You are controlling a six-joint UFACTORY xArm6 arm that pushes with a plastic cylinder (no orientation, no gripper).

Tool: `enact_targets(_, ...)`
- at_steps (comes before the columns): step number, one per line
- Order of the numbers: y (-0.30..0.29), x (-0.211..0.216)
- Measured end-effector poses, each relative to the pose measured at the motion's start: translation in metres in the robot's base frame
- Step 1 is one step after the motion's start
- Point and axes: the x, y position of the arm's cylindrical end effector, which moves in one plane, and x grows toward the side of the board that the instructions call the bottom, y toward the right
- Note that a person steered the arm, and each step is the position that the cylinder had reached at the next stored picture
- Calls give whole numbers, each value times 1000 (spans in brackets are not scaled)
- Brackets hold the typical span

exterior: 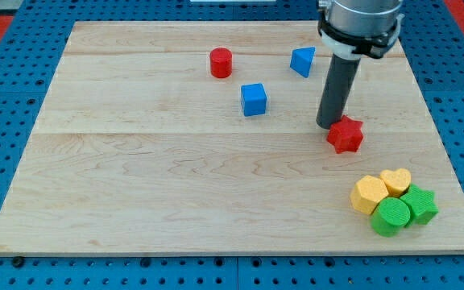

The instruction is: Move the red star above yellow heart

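Note:
The red star (pixel 345 134) lies on the wooden board at the view's right, a little above the middle. My tip (pixel 326 125) stands just at the star's upper left edge, touching or nearly touching it. The yellow heart (pixel 396 180) lies lower right, about 60 pixels below and to the right of the star, at the top of a tight cluster of blocks.
In the cluster with the heart are a yellow hexagon (pixel 369 194), a green cylinder (pixel 391 217) and a green star (pixel 419 203). A blue cube (pixel 254 99), a red cylinder (pixel 221 62) and a blue triangle (pixel 302 60) lie in the upper middle. The board's right edge (pixel 449 161) is close.

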Motion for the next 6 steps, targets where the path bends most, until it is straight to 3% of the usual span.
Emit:
enact_targets(5, 45, 53)
enact_targets(6, 39, 32)
